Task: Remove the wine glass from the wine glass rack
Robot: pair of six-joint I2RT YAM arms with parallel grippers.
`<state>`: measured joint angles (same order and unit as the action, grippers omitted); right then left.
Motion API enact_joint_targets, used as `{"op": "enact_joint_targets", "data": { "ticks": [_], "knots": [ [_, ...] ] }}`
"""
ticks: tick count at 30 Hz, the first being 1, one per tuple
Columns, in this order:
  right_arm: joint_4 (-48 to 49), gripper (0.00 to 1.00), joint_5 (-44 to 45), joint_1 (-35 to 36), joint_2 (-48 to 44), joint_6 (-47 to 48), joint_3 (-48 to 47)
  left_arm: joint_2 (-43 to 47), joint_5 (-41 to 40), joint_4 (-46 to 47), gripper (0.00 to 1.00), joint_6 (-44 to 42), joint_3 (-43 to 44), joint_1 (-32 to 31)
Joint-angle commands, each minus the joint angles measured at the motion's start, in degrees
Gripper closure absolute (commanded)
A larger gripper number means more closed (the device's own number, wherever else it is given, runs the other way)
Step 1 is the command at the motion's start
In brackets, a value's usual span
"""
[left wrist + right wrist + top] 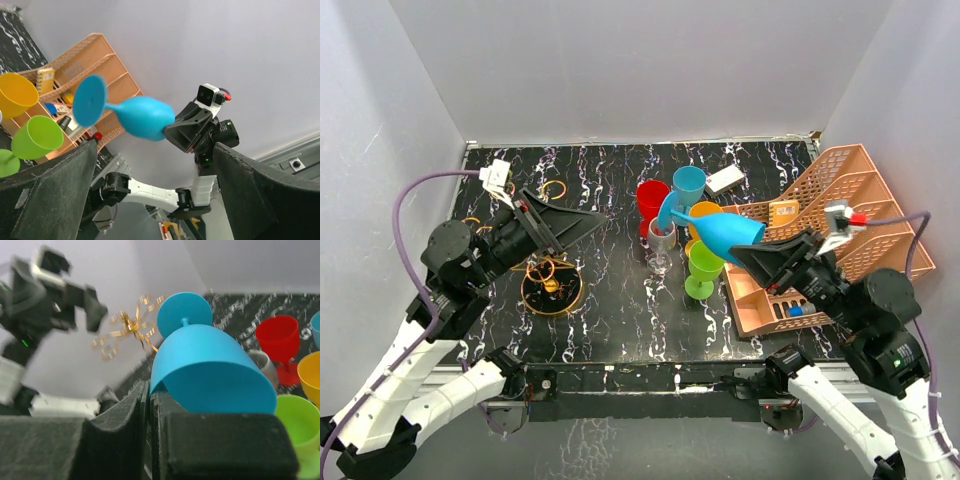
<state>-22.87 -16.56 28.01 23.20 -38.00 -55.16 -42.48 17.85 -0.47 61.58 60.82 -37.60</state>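
A blue wine glass [725,232] lies tilted in the air over the table's middle, its foot pointing left. My right gripper [752,256] is shut on the rim of its bowl [210,370], the wall pinched between the pads [125,415]. The wine glass rack [550,285], gold wire on a round dark base, stands at the left with no glass on the arms in view; its curled arms [127,330] also show in the right wrist view. Above the rack my left gripper [582,228] is open and empty, well apart from the glass [142,117].
Red [652,200], blue [689,183], yellow [704,212], green [703,268] and silver [662,240] glasses cluster on the marbled table [620,320] under the held glass. A peach mesh organiser [840,215] with small items fills the right side. A white box [724,179] lies behind.
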Motion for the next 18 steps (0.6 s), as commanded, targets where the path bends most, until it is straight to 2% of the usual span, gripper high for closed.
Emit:
{"op": "enact_joint_targets", "data": {
  "ticks": [1, 5, 9, 13, 18],
  "knots": [
    [-16.45, 0.92, -12.54, 0.02, 7.19, 20.74, -6.95, 0.69, -3.94, -7.45, 0.03, -8.45, 6.89, 0.09],
    [-25.14, 0.92, -21.98, 0.66, 13.98, 26.99, -10.16, 1.42, -6.26, -11.75, 0.03, -11.59, 9.44, 0.08],
    [-24.71, 0.92, -26.32, 2.74, 16.46, 27.24, -9.83, 3.00, -8.36, -13.95, 0.03, -12.98, 9.71, 0.13],
    [-25.92, 0.92, -25.10, 5.01, 21.35, 27.80, -11.12, 3.95, -9.45, -16.97, 0.03, -14.26, 10.70, 0.16],
    [-31.63, 0.92, -18.58, 9.79, 30.94, 29.04, -15.33, 5.95, -10.77, -18.65, 0.03, -14.98, 10.88, 0.08]
  ]
}}
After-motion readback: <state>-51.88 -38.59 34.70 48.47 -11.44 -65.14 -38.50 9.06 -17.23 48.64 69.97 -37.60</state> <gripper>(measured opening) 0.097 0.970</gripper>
